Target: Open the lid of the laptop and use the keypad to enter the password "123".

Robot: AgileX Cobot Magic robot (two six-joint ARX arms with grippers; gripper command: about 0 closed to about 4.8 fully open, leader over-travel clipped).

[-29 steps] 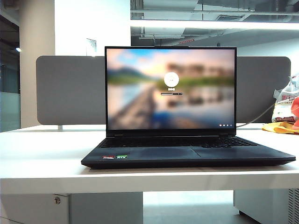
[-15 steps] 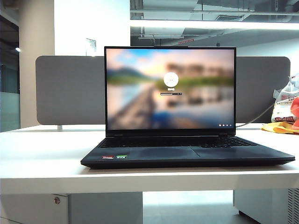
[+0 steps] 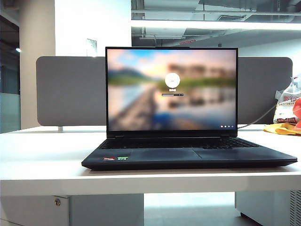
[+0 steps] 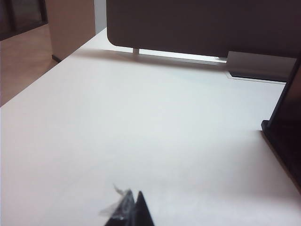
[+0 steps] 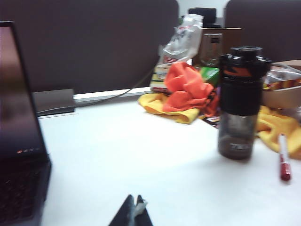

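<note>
While the laptop sits mid-table, long side running left-right, lid upright (screen facing near), left hand and right hand are closed, empty, flanking it.

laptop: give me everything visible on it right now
The laptop is a slim matte black machine sitting flat on the white table, centred in front of the grey partition board. Its lid stands open, roughly upright, screen lit with a blurred landscape login page. Black keyboard, wide touchpad, and red and green stickers on the palm rest show. Nothing touches it: both claws are off it, absent from the exterior view.
</note>
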